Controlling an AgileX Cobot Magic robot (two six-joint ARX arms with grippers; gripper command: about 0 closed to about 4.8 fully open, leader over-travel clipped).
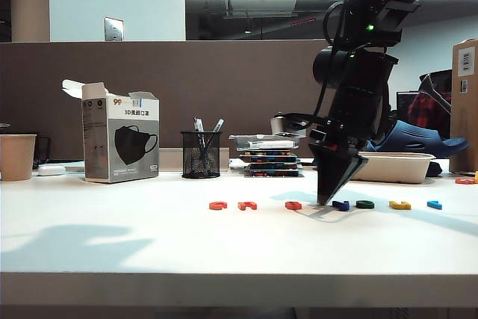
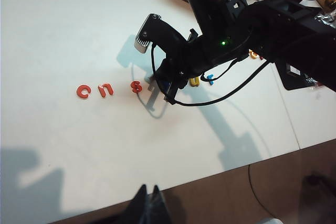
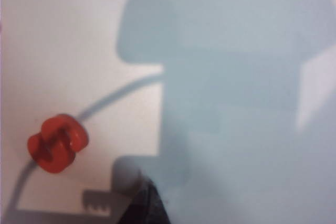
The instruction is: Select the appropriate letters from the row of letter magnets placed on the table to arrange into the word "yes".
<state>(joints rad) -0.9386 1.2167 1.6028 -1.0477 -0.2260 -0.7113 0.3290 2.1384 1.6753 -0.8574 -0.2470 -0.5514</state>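
Table [image 1: 149, 252]: wide, white and smooth, with a pale front edge closest to the outside camera.
Letter row: seven small flat letters lie in a line across the table, all apart from each other.
Red letters: three orange-red ones on the left side of the row. First one [image 1: 217, 205], second one [image 1: 247, 205], then the red S [image 1: 293, 205].
Red S up close: fat and curvy, lying flat on the white top [image 3: 56, 144]. It sits just beside the right gripper's tip.
Blue Y [image 1: 340, 205]: dark blue, just past the gripper tip on the other side from the S.
Green E [image 1: 365, 205]: dark green, next after the blue one.
Yellow letter [image 1: 400, 205]: follows the green one.
Light blue letter [image 1: 434, 205]: last in the row, far right.
Right gripper [image 1: 328, 198]: black and pointed, aiming down at the table between the red S and the blue Y. Its fingers are squeezed all the way together. I cannot tell if anything is pinched between them.
Left gripper [image 2: 148, 205]: up high and well away from the letters. Its dark fingertips look pressed together with nothing in them.
In the way: the black right arm hides the blue and green letters from the left wrist camera.
Behind the row: a mask box [image 1: 119, 140], a black mesh pen cup [image 1: 201, 154], a paper cup [image 1: 16, 157], a stack of flat cases [image 1: 270, 156] and a pale tray [image 1: 396, 166].
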